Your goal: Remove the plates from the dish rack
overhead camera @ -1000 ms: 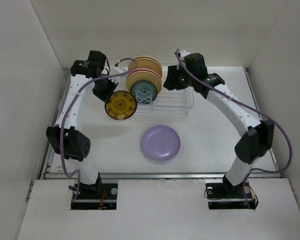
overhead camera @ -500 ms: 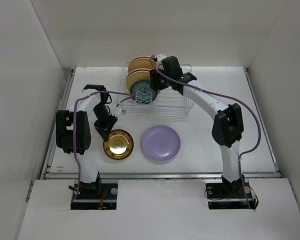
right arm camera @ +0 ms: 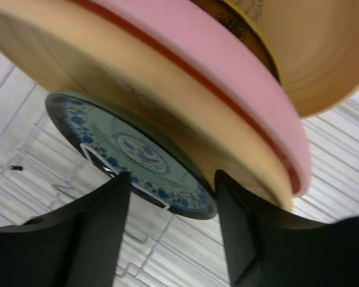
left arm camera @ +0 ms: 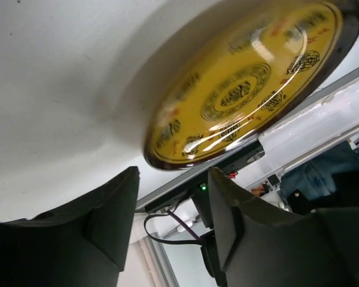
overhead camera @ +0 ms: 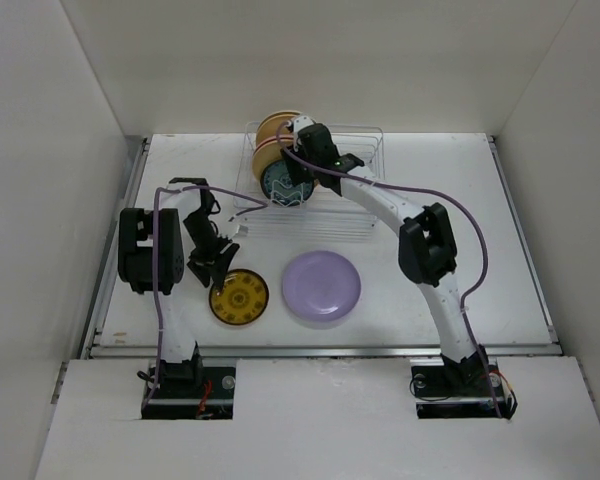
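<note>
The amber-yellow plate (overhead camera: pixel 239 297) (left arm camera: pixel 245 84) lies flat on the table at the front left. My left gripper (overhead camera: pixel 218 266) (left arm camera: pixel 173 221) is open just beside its rim, with nothing between the fingers. The lavender plate (overhead camera: pixel 321 287) lies flat to its right. In the dish rack (overhead camera: pixel 340 215) stand the teal plate (overhead camera: pixel 285 184) (right arm camera: pixel 125 149), a cream-tan plate (right arm camera: pixel 78 66) and a pink plate (right arm camera: pixel 227 60). My right gripper (overhead camera: pixel 292 160) (right arm camera: pixel 173 227) is open, its fingers on either side of the teal plate's rim.
White walls close in the table on the left, back and right. A metal rail (overhead camera: pixel 320 350) runs along the table's front edge. The rack's wire floor (right arm camera: pixel 185 257) shows below my right fingers. My left arm's cable (overhead camera: pixel 160 250) loops beside it.
My left arm carried the amber plate from beside the rack down to the table's front left and let go of it. My right gripper moved left over the rack to the teal plate.
</note>
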Tool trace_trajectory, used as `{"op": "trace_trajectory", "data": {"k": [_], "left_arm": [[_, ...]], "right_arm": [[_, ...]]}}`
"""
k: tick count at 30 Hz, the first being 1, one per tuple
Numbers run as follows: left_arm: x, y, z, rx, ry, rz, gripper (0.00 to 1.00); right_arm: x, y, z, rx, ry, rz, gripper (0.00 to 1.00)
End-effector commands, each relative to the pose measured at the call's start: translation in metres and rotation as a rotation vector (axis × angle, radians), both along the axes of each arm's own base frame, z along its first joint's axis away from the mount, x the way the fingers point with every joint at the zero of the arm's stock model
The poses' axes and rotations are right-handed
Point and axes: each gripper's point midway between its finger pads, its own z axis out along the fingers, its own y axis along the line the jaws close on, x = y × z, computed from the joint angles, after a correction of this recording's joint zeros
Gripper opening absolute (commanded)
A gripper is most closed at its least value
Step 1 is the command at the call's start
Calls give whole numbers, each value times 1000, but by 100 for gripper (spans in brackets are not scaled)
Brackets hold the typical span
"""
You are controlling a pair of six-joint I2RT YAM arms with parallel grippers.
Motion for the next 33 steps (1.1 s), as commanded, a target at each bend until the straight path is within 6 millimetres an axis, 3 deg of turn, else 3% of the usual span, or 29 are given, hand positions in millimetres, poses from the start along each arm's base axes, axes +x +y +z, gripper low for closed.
{"op": "trace_trajectory", "data": {"k": [1,5,6,9,14,15,16,18,21,22,25,27,28,29,31,33], "left_arm": [[4,-3,19,-25,-39,39,47],[8,-3,32,-26,-68,38,48],[7,-3,36,-26,-63,39,48],[13,-3,46,-26,-76,38,48],[25,-23,79,-138,-95,67,48],[30,-27,94,-160,-109,74,48],[32,-29,100,-180,-124,70,50],[40,-33,106,-202,-146,75,50],[48,-34,117,-199,-180,90,50],[50,-35,119,-196,-185,100,50],[52,-33,118,-168,-185,130,50],[60,-27,115,-118,-223,149,48],[64,-22,118,-98,-251,172,48],[73,-17,116,-81,-279,204,48],[82,-11,122,-61,-318,279,48],[95,3,135,-43,-389,381,48]], "right_arm": [[15,3,37,27,-118,-3,60],[5,5,53,29,-202,26,32],[5,2,57,17,-223,25,19],[2,-2,69,-8,-271,15,0],[3,-13,92,-41,-332,-5,0],[-2,-10,110,-22,-362,-7,0],[-3,-11,116,-16,-369,-9,0],[-6,-16,136,0,-396,-21,0],[-14,-19,148,-2,-420,-37,0],[-20,-19,164,13,-441,-40,0],[-31,-21,161,0,-423,-28,0],[-38,-29,170,-6,-421,-36,0],[-47,-30,165,-29,-397,-31,0],[-58,-28,178,-18,-407,-19,0],[-72,-29,176,-27,-374,2,0],[-99,-21,163,-39,-298,89,0]]}}
